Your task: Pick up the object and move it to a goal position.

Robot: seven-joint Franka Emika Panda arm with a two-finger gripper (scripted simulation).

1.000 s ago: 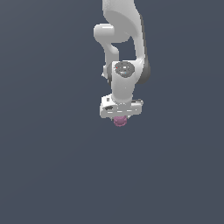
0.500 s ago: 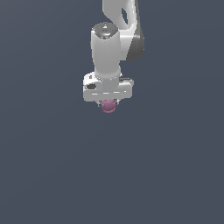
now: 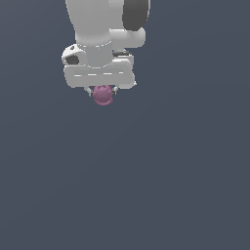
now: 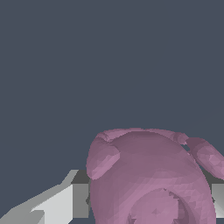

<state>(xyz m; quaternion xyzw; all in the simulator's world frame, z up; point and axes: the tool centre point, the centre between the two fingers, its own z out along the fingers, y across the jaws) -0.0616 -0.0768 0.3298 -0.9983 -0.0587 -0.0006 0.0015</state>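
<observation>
Pincer (image 3: 103,92) clamped on the object (image 3: 103,94), carried aloft | grip only on knobbly upper part | risk: lumpy surface slips out under a jerk

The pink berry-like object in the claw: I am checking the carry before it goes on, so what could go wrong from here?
1. The pink object is rounded and knobbly, and only small fingers flank it, so it might slip or twist out.
2. It hangs below the claw with nothing visible beneath, so a slip would likely mean a drop.
3. No goal marker shows in either view, so placement cannot be judged.
</observation>
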